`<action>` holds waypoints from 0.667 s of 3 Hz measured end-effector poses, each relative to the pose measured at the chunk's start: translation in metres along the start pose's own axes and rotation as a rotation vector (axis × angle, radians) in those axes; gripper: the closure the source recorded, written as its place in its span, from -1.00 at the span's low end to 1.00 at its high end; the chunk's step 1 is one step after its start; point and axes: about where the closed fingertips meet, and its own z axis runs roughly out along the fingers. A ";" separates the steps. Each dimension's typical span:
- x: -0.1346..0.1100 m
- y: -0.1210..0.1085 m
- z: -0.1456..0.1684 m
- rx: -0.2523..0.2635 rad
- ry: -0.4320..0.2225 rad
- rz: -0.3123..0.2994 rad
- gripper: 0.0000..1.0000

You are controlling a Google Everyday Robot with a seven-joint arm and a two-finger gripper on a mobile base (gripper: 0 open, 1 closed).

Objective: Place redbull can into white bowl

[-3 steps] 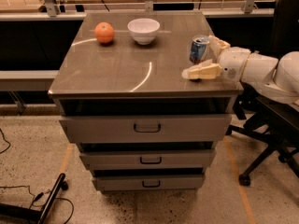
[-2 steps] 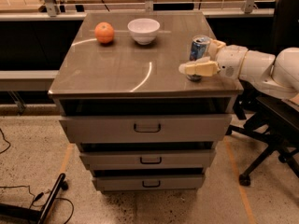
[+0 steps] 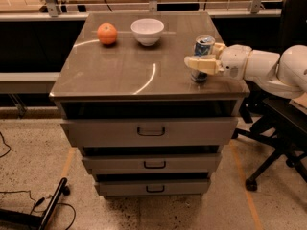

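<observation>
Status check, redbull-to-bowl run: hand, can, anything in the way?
Hand at the redbull can, right edge of cabinet top. Can upright, not in white bowl. Orange left of bowl, looks off the path.

No lettering, brand mark or number was legible anywhere. The can [image 3: 205,43] showed only blue and silver patches, no readable wording. My gripper [image 3: 202,57] was at the can, near the right edge of the cabinet top [image 3: 120,66].
</observation>
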 end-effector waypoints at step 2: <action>-0.001 0.003 0.005 -0.009 -0.002 0.000 1.00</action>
